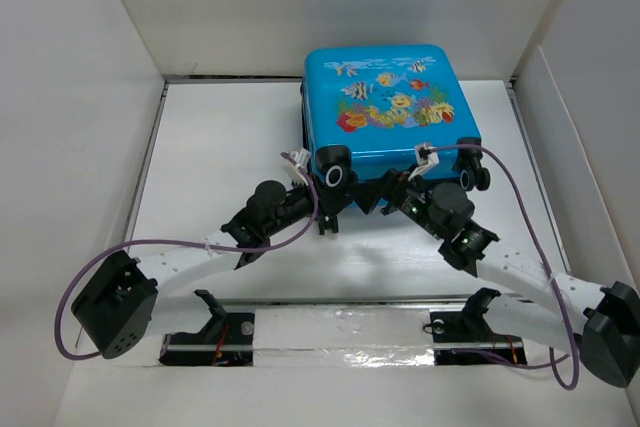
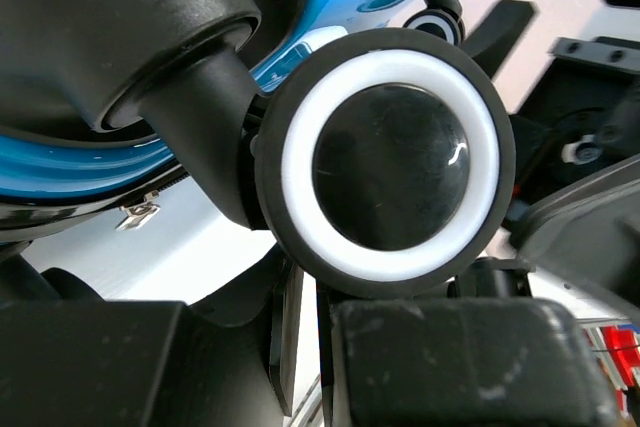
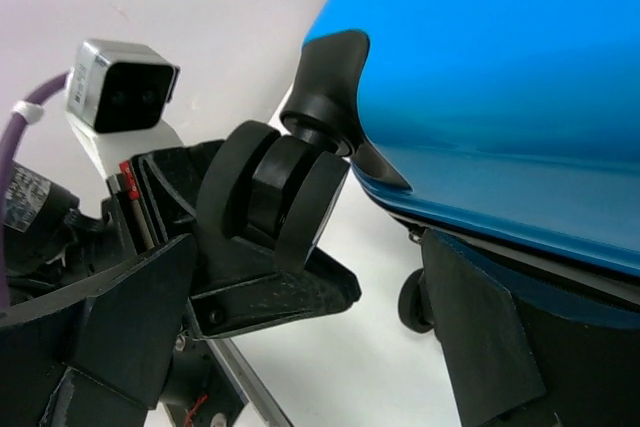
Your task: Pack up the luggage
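Filling the left wrist view, a black wheel [image 2: 390, 167] hides most of the blue suitcase [image 1: 390, 97], which lies shut at the worktop's [image 1: 220, 147] far middle. Left arm [image 1: 270, 209] and right arm [image 1: 450, 212] stretch low to its near edge. Left jaws are narrow under the wheel, grip unclear; right jaws stand wide apart. Worktop shows on either side.

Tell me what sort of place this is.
Probably a robotics lab test cell: white panel walls box in a white tabletop, the left arm and right arm are mounted at its near edge, and a blue fish-print child's suitcase serves as the prop.
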`<action>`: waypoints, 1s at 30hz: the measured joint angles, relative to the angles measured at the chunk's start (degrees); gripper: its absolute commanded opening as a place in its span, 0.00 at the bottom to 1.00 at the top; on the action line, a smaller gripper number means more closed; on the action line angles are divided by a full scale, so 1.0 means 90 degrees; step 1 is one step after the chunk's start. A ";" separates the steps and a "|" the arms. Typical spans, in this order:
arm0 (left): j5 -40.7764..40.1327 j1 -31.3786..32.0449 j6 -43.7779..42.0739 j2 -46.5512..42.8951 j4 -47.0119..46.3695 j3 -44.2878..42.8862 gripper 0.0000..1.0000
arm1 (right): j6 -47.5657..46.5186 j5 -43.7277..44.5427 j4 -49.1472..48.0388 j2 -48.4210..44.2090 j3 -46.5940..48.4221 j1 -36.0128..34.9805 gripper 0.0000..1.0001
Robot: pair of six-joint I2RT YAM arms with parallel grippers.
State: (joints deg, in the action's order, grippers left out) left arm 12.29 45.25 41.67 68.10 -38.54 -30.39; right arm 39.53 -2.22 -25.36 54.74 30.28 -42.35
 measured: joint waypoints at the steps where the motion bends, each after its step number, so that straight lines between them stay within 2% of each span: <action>1: 0.0005 0.0000 0.0000 0.0000 -0.0005 0.0000 0.06 | -0.0005 -0.0085 -0.0046 0.0107 0.0012 0.0000 1.00; 21: 0.0019 0.0000 -0.0005 0.0000 -0.0022 0.0000 0.06 | -0.0175 -0.0466 -0.0338 0.1268 0.0916 -0.0138 1.00; 30: -0.0063 0.0000 -0.0097 0.0000 0.0005 0.0000 0.06 | -0.0197 -0.0097 0.0350 0.1562 0.1401 -0.0267 0.98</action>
State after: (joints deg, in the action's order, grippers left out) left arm 11.73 45.25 40.80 68.10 -38.50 -30.39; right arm 37.76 -3.09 -22.22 68.79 42.89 -44.75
